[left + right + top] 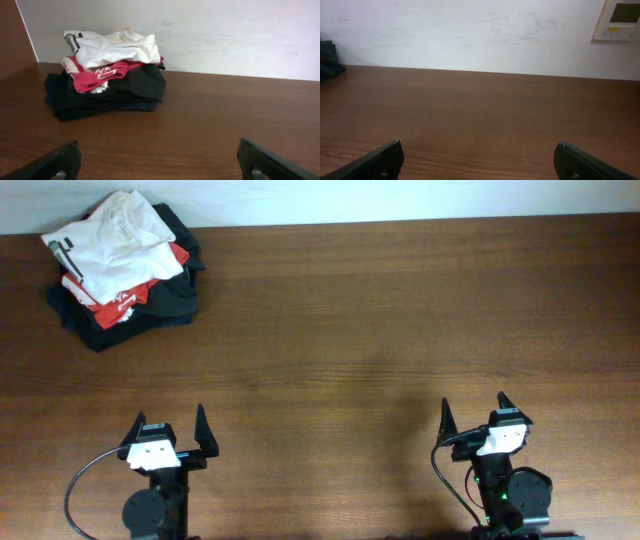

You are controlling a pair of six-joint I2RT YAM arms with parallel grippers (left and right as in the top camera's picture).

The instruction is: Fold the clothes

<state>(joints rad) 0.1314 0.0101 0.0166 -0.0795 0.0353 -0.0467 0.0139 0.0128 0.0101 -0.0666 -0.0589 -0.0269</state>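
Nearest to us, at the near edge of the brown wooden worktop [350, 320], the two arms sit well apart, one on each side. The left tool [170, 420] points away from us toward the far wall. It is released, its dark fingers [60, 161] spread wide with only wood showing between them. A black cable [72, 490] loops out beside its base. The right tool [474, 408] takes the same pose, aimed straight ahead. It is also released, its fingers [380, 160] parted with nothing held. Both wrist views look low and level along the wood.

Beyond the tools, open wood runs the whole width and depth of the worktop, so there is broad room ahead of both arms and between them.

Farthest off, in the far left corner, a pile lies close to the far edge, where the worktop meets the white wall [230, 35]. The white short-sleeved cotton T-shirt [115, 235] lies crumpled on top of that pile, well apart from both tools. Under it is a red T-shirt with white lettering [107, 75], and dark black garments [135, 87] form the base, spreading past the others on the wood. A beige wall panel [620, 20] hangs at the far right.
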